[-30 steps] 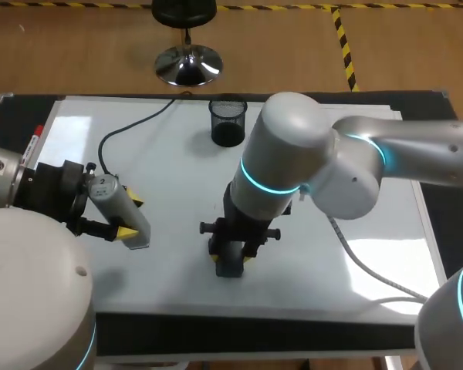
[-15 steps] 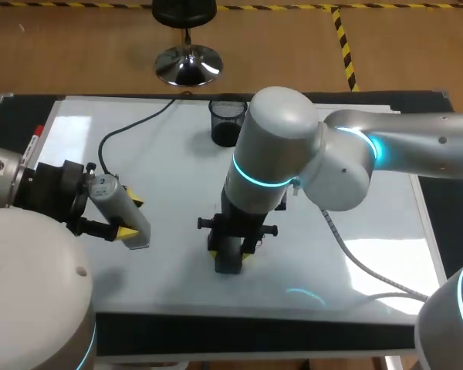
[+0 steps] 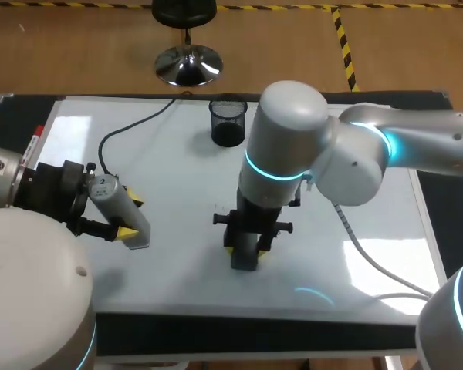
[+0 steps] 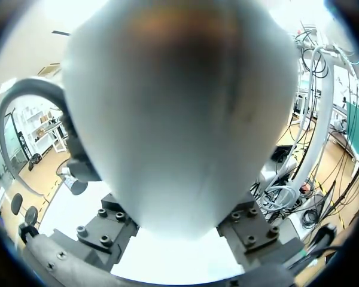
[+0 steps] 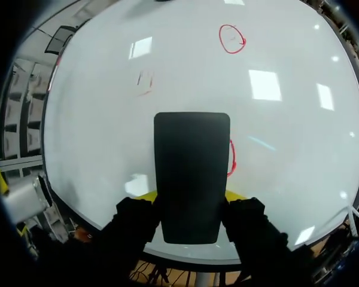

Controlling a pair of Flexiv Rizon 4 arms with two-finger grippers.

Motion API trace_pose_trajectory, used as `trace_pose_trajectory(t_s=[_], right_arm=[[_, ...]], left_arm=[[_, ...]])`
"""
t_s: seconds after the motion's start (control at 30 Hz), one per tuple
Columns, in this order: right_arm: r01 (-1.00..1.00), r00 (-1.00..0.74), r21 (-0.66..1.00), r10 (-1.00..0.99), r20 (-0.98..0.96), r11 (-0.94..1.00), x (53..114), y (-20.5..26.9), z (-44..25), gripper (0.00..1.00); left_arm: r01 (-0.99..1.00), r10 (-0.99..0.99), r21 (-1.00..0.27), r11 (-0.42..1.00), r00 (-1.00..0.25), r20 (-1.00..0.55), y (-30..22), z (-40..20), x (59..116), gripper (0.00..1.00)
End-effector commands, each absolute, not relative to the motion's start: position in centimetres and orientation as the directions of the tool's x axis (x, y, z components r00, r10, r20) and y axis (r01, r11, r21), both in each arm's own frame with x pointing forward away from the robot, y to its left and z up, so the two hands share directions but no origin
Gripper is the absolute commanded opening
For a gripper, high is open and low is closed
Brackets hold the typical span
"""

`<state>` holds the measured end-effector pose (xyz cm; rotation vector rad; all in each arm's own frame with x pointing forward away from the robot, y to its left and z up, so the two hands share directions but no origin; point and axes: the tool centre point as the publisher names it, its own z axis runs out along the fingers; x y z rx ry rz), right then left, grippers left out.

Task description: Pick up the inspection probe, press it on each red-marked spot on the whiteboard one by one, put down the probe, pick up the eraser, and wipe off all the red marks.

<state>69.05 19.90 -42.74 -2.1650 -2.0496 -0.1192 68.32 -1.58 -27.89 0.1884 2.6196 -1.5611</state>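
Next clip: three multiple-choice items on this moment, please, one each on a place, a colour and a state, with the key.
1. Where does the black mesh cup stand?
A. At the far side of the whiteboard
B. At its near edge
C. Off the table
2. What colour is the rectangular eraser in the right gripper?
A. Red
B. Black
C. Yellow
3. The left gripper is:
A. Open, empty
B. Shut on the eraser
C. Shut on the grey cylindrical probe

Key: A, the head view shows it there; B, it is plainly black; C, both yellow fingers clamp the probe.

a robotics lab: left arm point(image 3: 32, 287) and right arm point(image 3: 293, 139) over a whiteboard point(image 3: 177, 162) laid on a table point(image 3: 255, 333).
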Motion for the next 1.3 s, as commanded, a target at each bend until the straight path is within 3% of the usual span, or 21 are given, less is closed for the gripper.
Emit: trace_pose_trajectory(t_s=[0.03,0.6,1.3], right_arm=[[0.996,0.076,-0.059,0.985,0.157,-0.068,69.1,17.5,-43.7,0.0],[0.989,0.15,-0.035,0.982,0.114,-0.147,69.2,13.7,-41.1,0.0],[0.998,-0.052,-0.044,0.999,-0.001,0.052,67.0,24.7,-41.5,0.0]], left_arm=[[0.153,0.059,-0.869,0.471,-0.988,-0.142,-1.6,-27.8,68.2,0.0],[0.153,0.059,-0.869,0.471,-0.988,-0.142,-1.6,-27.8,68.2,0.0],[0.153,0.059,-0.869,0.471,-0.988,-0.142,-1.6,-27.8,68.2,0.0]])
